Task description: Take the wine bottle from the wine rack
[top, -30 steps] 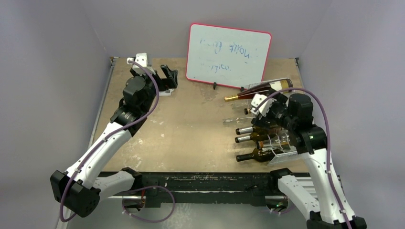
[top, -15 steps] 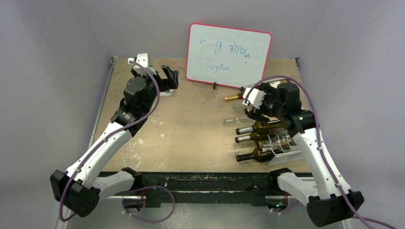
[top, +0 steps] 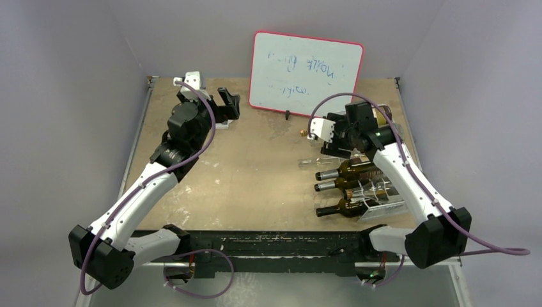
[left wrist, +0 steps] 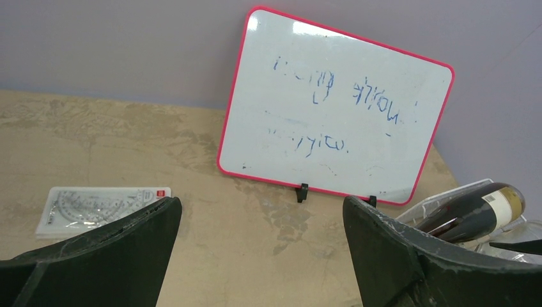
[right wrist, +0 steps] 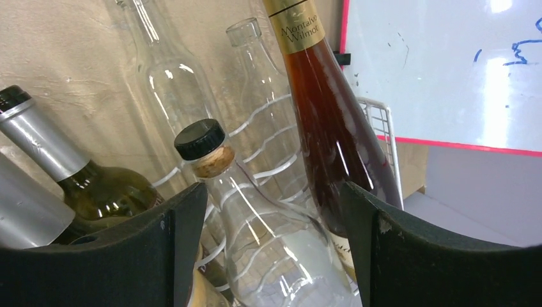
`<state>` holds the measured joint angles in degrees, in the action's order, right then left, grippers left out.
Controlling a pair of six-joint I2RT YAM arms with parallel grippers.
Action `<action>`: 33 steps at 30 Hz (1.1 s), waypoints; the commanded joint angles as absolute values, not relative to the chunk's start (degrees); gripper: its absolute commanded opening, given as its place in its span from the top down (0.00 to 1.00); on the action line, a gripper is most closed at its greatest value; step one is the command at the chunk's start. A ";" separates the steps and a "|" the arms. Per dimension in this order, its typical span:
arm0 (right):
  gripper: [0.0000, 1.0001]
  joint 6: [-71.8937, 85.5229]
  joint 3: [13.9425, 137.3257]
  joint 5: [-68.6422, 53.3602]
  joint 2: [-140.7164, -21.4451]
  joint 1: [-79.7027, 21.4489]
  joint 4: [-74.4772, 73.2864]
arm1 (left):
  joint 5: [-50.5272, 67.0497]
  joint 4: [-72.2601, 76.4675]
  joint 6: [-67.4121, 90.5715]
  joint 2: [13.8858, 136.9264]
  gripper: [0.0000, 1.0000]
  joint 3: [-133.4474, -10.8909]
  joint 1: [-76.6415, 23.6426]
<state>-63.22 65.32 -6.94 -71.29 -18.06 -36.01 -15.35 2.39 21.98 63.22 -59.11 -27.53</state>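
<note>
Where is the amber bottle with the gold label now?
Right wrist view, centre-right: the amber bottle lies on the wine rack beside a clear bottle, before the whiteboard, ahead of the right gripper.

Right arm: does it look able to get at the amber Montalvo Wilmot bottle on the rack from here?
Probably yes. The right gripper is open just above the wine rack, and the amber bottle lies uncovered beside one finger. The clear corked bottle close alongside may crowd the other finger.

Pale lilac walls (top: 77, 51), worn wooden tabletop (top: 255, 173)
</note>
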 commanded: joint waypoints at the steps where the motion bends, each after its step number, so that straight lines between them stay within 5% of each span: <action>1: 0.22 -65.50 69.39 -5.14 -73.82 -19.34 -39.52 | -14.76 4.47 22.53 63.10 0.04 -59.51 -27.77; 33: 0.32 -68.82 65.14 -1.76 -81.41 -21.31 -34.01 | -15.58 4.32 22.36 63.75 0.05 -59.41 -27.77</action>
<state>-67.83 65.25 -3.27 -81.43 -20.99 -35.97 -15.25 2.24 21.98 63.86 -59.11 -27.53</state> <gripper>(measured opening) 0.704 0.949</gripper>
